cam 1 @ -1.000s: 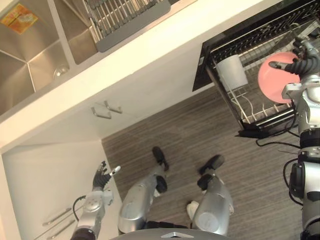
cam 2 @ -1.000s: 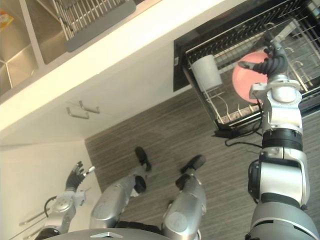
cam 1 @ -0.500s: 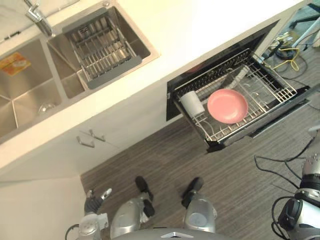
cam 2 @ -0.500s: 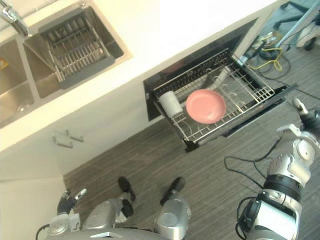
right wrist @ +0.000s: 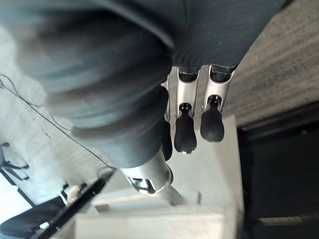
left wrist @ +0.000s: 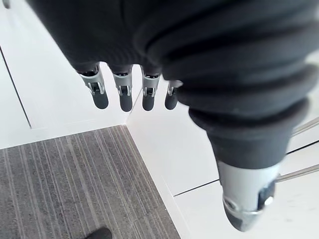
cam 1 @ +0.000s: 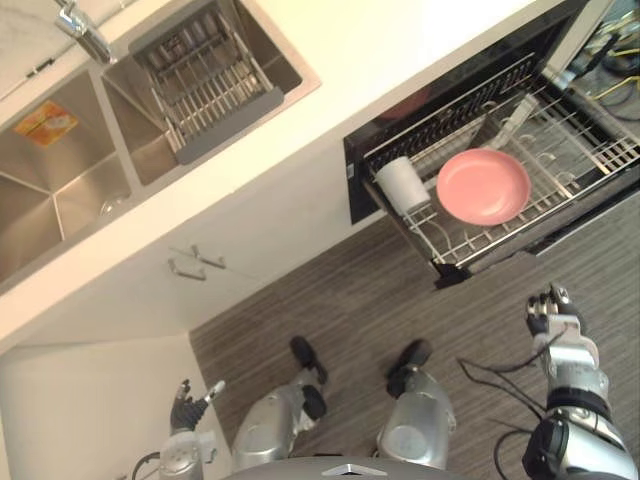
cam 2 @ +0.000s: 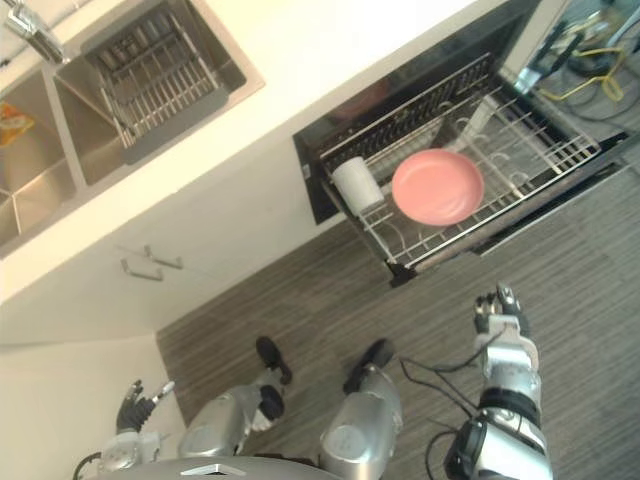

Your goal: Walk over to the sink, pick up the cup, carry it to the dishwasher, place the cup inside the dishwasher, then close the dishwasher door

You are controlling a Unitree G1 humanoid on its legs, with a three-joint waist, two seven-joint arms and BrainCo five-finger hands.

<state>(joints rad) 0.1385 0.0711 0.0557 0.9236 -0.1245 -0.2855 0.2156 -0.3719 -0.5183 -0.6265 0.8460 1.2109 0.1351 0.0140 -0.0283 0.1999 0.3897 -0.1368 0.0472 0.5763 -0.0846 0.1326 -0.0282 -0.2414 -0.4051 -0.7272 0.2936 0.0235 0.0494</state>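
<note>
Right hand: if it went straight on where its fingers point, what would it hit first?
The right hand would probably meet the front edge of the dishwasher rack first; depth is unclear.

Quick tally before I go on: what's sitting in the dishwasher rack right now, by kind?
Cup, white: 1
Plate, pink: 1
Total in the rack: 2
</note>
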